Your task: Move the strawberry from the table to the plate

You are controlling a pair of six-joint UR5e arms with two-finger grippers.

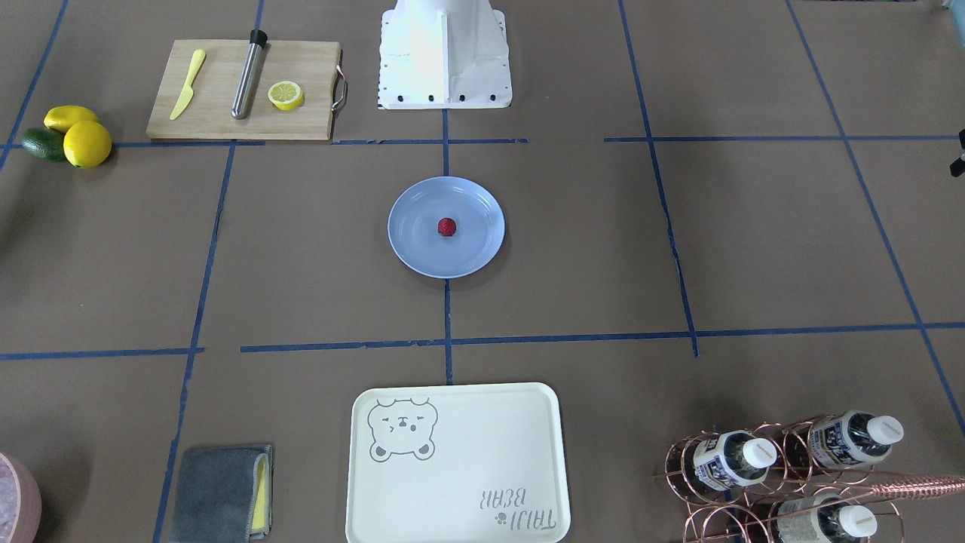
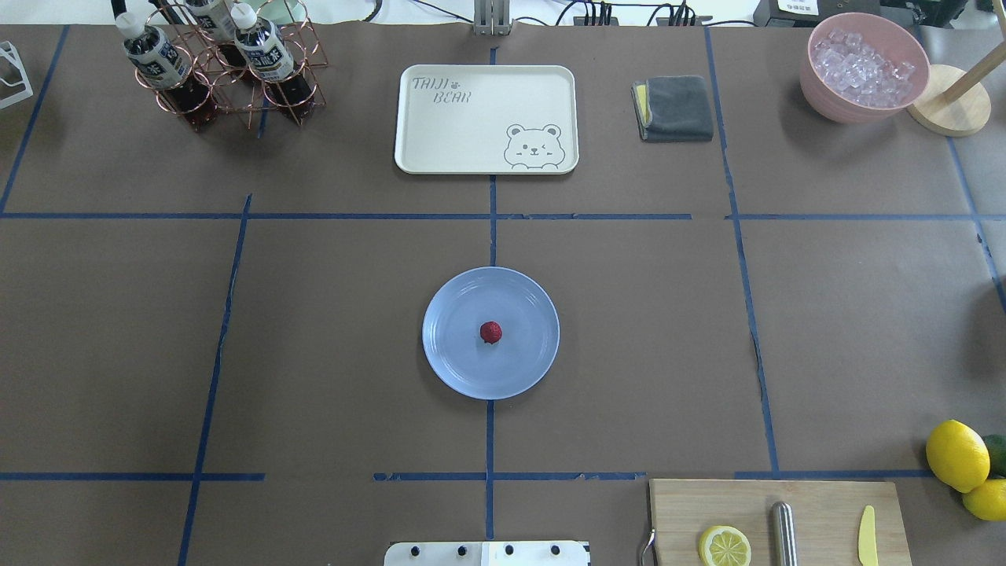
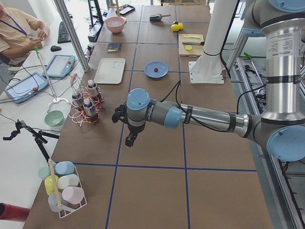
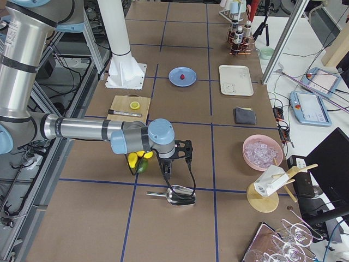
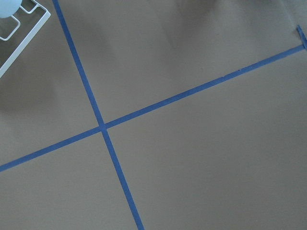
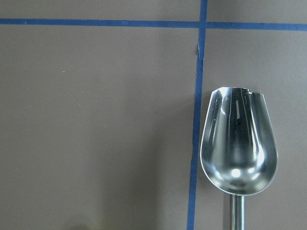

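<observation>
The tiny dark-red strawberry [image 1: 447, 226] [image 2: 490, 332] lies in the middle of the round light blue plate [image 1: 418, 253] [image 2: 456, 365], which sits at the centre of the brown-paper table [image 2: 330, 354]. Only a sliver of my left arm shows in the two central views. In the exterior left view my left gripper [image 3: 130, 139] hangs over bare table far from the plate [image 3: 151, 75], to the right of the bottle rack. In the exterior right view my right gripper [image 4: 166, 172] hovers beside a metal scoop [image 4: 175, 195] [image 6: 238, 143]. Both grippers are open.
A cream bear-print tray [image 2: 440, 134], a bottle rack [image 2: 212, 71], a grey cloth [image 2: 677, 108] and a pink bowl of ice [image 2: 863, 67] line the far side. A cutting board [image 2: 817, 503] with a lemon half, and lemons [image 2: 956, 454], sit near the base.
</observation>
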